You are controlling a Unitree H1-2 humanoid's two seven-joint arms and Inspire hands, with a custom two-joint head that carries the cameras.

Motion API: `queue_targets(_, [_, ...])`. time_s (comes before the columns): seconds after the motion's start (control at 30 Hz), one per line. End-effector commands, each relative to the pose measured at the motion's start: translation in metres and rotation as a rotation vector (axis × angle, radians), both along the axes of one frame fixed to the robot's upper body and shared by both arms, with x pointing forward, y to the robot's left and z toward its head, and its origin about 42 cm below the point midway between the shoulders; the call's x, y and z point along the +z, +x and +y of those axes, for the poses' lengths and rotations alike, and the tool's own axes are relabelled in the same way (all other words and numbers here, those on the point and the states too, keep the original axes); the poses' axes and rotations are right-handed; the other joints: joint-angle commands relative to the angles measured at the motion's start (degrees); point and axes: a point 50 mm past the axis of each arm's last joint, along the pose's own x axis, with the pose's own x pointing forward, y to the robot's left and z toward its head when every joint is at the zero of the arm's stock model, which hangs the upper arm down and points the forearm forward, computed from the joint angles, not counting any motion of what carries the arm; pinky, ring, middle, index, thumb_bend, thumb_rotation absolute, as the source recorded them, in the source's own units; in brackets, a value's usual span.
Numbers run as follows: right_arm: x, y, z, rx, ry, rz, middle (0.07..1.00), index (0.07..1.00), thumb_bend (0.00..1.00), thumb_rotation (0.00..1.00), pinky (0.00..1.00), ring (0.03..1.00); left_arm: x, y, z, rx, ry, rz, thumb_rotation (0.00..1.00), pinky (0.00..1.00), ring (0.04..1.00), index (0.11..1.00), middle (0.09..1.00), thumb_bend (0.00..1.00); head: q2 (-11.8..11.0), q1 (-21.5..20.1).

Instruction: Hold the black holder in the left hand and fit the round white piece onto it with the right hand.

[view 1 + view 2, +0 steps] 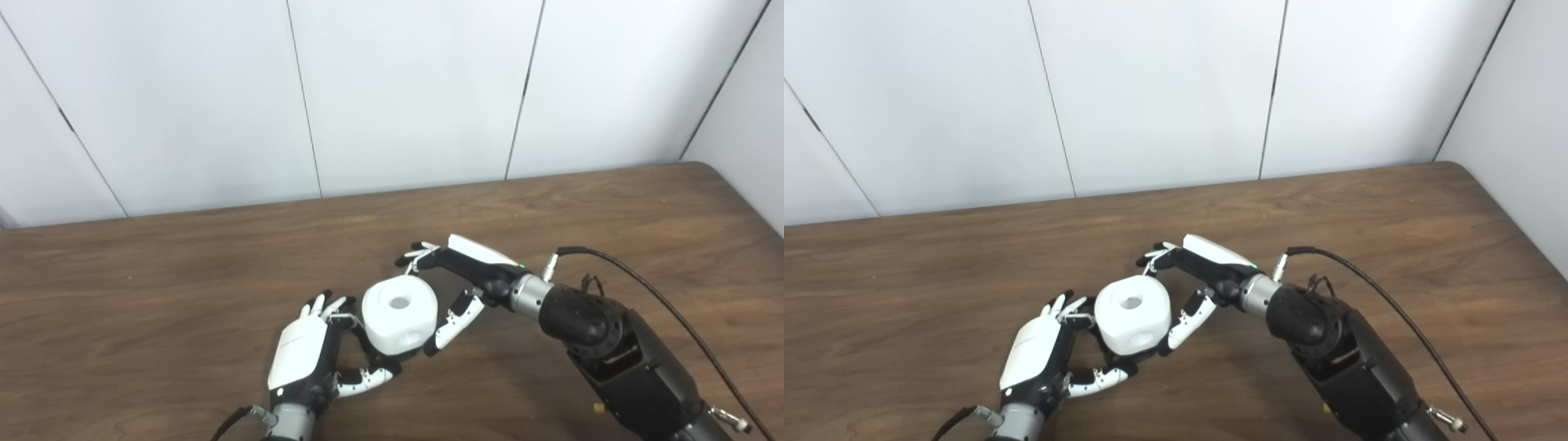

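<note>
The round white piece, with a hole in its top and another in its side, sits on the black holder. Only a dark sliver of the holder shows under it. My left hand is shut on the holder from the left, fingers behind it and thumb in front below. My right hand reaches in from the right and spans the white piece. Its fingers lie at the far top edge and its thumb presses the near right side.
The brown wooden table runs back to white wall panels. Its right edge and rounded far right corner are in view. A black cable loops over my right forearm.
</note>
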Motion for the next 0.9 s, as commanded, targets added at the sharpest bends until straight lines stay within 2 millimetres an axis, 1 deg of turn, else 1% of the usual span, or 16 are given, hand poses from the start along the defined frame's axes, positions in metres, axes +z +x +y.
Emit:
queue_targets(0.0, [0.0199,0.003,-0.0006,0.013,0.019,-0.064,0.903,0.49,0.51,0.14,1.0,1.0,-0.006,-0.0066,-0.0006,-0.025,0.012,0.039,0.05,1.0,1.0,0.479,0.888,0.52,0.1,-0.1])
queue_targets(0.1, [0.0201,0.0024,-0.0022,0.004,0.007,-0.048,0.92,0.492,0.51,0.14,1.0,1.0,-0.0061,-0.0066,-0.0005,-0.024,0.011,0.042,0.05,1.0,1.0,0.479,0.889,0.52,0.1,-0.1])
queue_targets(0.13, [0.0202,0.0022,-0.0026,0.002,0.001,-0.044,0.925,0.581,0.67,0.12,1.0,1.0,-0.006,-0.0066,-0.0003,-0.024,0.011,0.043,0.05,1.0,1.0,0.479,0.89,0.52,0.0,-0.1])
queue_targets(0.17, [0.0201,0.0022,-0.0031,0.001,-0.004,-0.041,0.928,0.616,0.73,0.12,1.0,1.0,-0.006,-0.0064,-0.0002,-0.024,0.011,0.044,0.05,1.0,1.0,0.479,0.89,0.52,0.0,-0.1])
queue_targets(0.27, [0.02,0.0029,-0.0041,0.009,-0.016,-0.041,0.932,0.673,0.84,0.17,1.0,1.0,-0.0063,-0.0059,0.0,-0.023,0.009,0.045,0.05,1.0,1.0,0.479,0.891,0.52,-0.1,-0.1])
queue_targets(0.33, [0.0209,0.003,-0.0045,0.016,-0.024,-0.042,0.939,0.699,0.88,0.22,1.0,1.0,-0.0066,-0.0055,-0.0001,-0.023,0.009,0.046,0.05,1.0,1.0,0.479,0.891,0.52,-0.1,-0.1])
queue_targets(0.43, [0.0221,0.0031,-0.0052,0.021,-0.031,-0.043,0.958,0.766,0.95,0.29,1.0,1.0,-0.0068,-0.0054,-0.0005,-0.023,0.009,0.046,0.05,1.0,1.0,0.479,0.892,0.52,-0.1,-0.1])
queue_targets(0.57, [0.0229,0.0032,-0.006,0.02,-0.036,-0.044,0.971,0.807,1.0,0.33,1.0,1.0,-0.0068,-0.0056,-0.0011,-0.024,0.009,0.042,0.05,1.0,1.0,0.479,0.889,0.52,-0.1,-0.1])
queue_targets(0.7, [0.023,0.0031,-0.0071,0.016,-0.04,-0.042,0.98,0.825,1.0,0.36,1.0,1.0,-0.0079,-0.0049,-0.0012,-0.025,0.005,0.041,0.05,1.0,1.0,0.479,0.889,0.52,-0.3,0.0])
queue_targets(0.87, [0.0216,0.0028,-0.0081,0.017,-0.037,-0.033,0.999,0.882,1.0,0.37,1.0,1.0,-0.0072,-0.0043,-0.0013,-0.022,0.008,0.048,0.05,1.0,1.0,0.479,0.892,0.52,-0.5,0.0])
